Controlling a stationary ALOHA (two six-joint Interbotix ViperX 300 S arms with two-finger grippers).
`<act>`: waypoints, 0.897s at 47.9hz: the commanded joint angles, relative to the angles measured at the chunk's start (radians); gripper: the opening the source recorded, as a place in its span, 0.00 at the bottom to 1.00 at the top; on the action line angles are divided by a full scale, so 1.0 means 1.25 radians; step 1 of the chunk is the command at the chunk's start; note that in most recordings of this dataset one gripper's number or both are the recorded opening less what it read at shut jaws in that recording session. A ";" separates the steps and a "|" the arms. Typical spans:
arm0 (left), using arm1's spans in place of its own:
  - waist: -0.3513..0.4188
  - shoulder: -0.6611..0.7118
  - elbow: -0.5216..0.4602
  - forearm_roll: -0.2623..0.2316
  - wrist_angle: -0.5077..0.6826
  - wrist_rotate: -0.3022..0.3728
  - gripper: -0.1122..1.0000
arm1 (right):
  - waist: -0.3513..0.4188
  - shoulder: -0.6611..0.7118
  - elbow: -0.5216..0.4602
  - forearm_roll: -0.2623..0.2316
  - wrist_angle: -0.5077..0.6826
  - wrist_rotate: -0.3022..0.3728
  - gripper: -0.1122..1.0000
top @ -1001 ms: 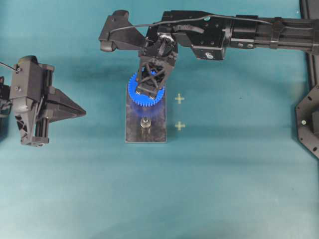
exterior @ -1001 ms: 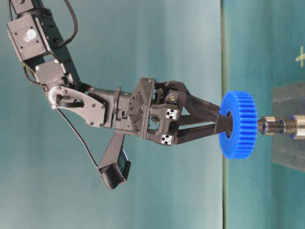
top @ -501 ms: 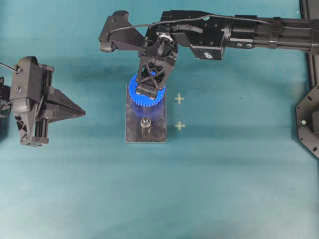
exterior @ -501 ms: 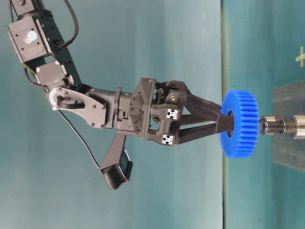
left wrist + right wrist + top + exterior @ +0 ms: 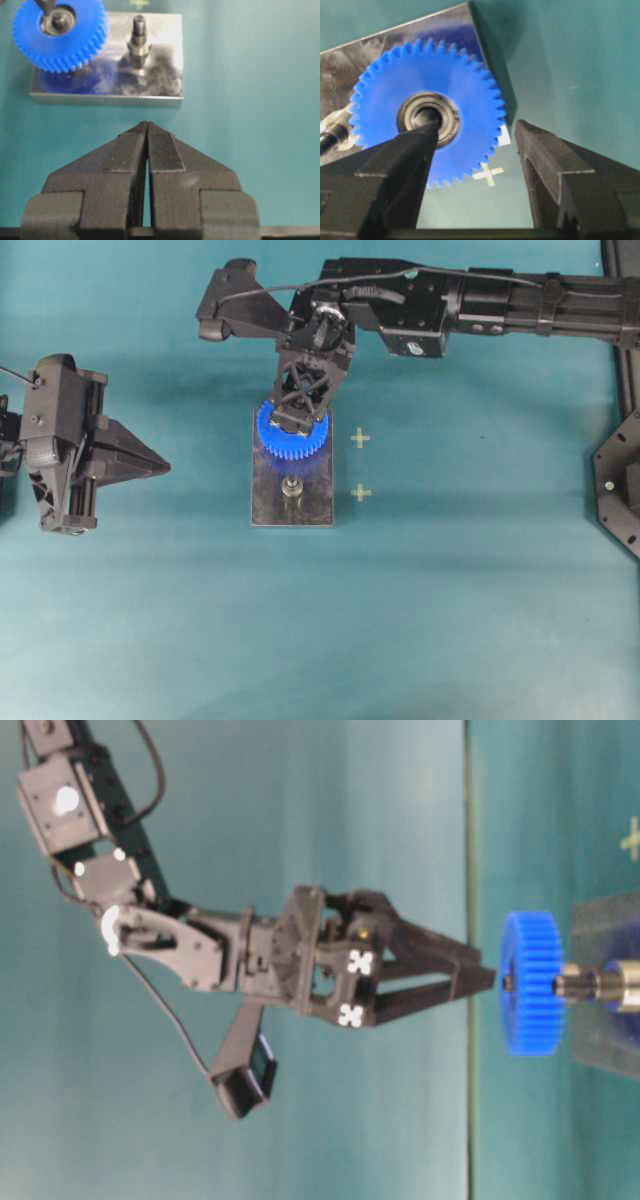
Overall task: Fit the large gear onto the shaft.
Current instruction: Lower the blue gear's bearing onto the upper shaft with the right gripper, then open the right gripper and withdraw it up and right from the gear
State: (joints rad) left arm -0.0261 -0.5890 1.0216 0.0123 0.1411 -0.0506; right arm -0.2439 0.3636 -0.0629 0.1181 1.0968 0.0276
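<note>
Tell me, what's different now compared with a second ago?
The right gripper has opened and let go of the large gear, which has slid further down the shaft toward the grey plate. The gripper's fingertips now stand clear of it. The left gripper, shut, and the second peg stayed put.

The right gripper (image 5: 472, 150) has its jaws spread apart; the left gripper (image 5: 146, 131) has jaws pressed together.

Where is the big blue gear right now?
In the overhead view the large gear sits over the far end of the grey plate, on a peg, just below the right gripper, above the bare second peg.
</note>
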 commanded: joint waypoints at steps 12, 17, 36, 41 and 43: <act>-0.001 -0.006 -0.010 0.001 -0.004 -0.001 0.10 | 0.011 -0.021 -0.044 0.005 0.034 0.000 0.71; 0.000 -0.007 -0.009 0.002 -0.004 -0.001 0.10 | 0.031 -0.018 -0.037 0.010 0.037 -0.001 0.71; -0.001 -0.011 -0.006 0.001 -0.004 -0.001 0.10 | 0.071 -0.011 0.020 0.023 0.017 0.013 0.71; -0.001 -0.015 -0.006 0.001 -0.004 -0.001 0.10 | 0.064 -0.022 0.013 0.022 0.017 0.021 0.71; -0.001 -0.015 -0.006 0.002 -0.004 -0.001 0.10 | 0.060 -0.027 0.009 0.021 0.017 0.021 0.71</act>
State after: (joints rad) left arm -0.0276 -0.6013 1.0232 0.0123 0.1411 -0.0506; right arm -0.1626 0.3666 -0.0383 0.1457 1.1198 0.0430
